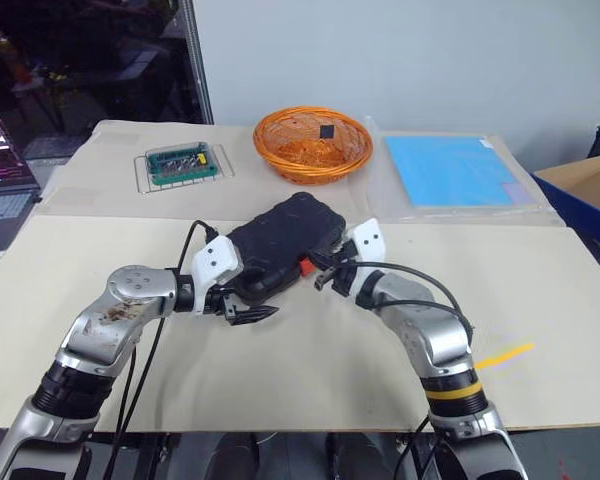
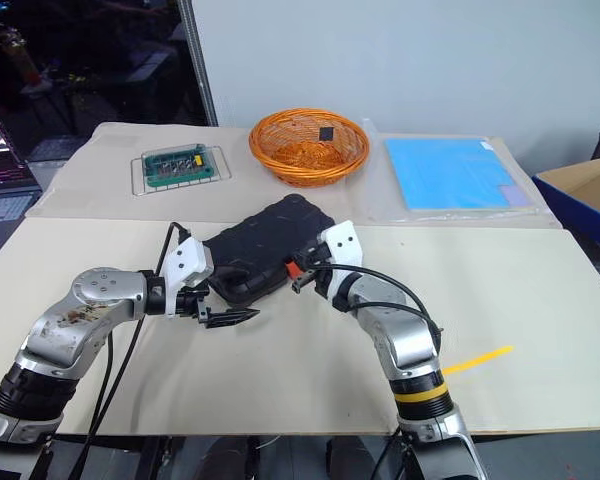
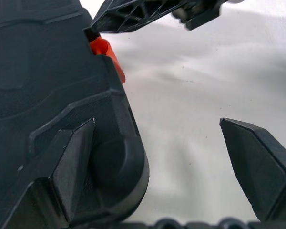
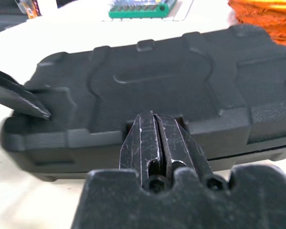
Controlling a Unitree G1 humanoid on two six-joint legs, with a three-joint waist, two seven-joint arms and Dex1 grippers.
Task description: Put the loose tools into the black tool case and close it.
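Observation:
The black tool case (image 1: pixel 285 235) lies shut and slanted in the middle of the table, with its orange latch (image 1: pixel 305 267) on the near long edge. My right gripper (image 1: pixel 317 274) is shut with nothing in it. Its tips (image 4: pixel 152 126) sit at the case's front edge, right at the latch (image 3: pixel 105 50). At the case's near left corner my left gripper (image 1: pixel 248 312) stands open. One of its fingers (image 3: pixel 71 162) lies against that corner and the other (image 3: pixel 262 167) hangs over bare table. The loose tools are out of view.
An orange wicker basket (image 1: pixel 313 143) stands behind the case. A green circuit board on a wire rack (image 1: pixel 183 163) is at the back left and a blue sheet (image 1: pixel 458 170) at the back right. A laptop (image 1: pixel 0 165) and a blue box (image 1: pixel 585 190) flank the table.

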